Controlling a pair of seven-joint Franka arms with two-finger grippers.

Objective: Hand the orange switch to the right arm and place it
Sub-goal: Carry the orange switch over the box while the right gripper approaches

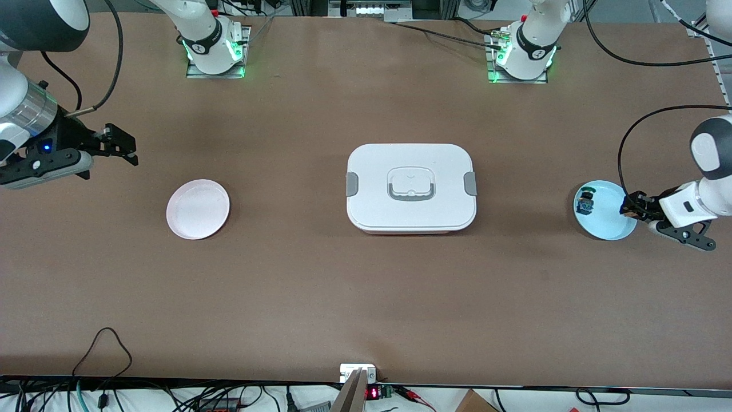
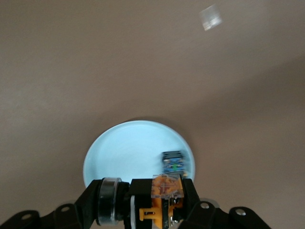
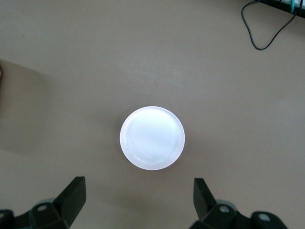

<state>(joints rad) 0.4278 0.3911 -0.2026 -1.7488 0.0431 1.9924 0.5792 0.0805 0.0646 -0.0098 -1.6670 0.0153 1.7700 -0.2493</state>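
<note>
L gripper (image 1: 632, 207) sits over the edge of the blue plate (image 1: 606, 226) at the L arm's end of the bench (image 1: 366, 297), jaws clamped on the orange switch (image 2: 164, 195). A green-and-blue-topped component (image 1: 584, 201) lies on that plate, just beside it. Pink plate (image 1: 198, 208) near the R arm's end; white lidded box (image 1: 410, 186) between the plates. R gripper (image 1: 117, 146) waits over the bench w/ jaws wide apart.
</note>
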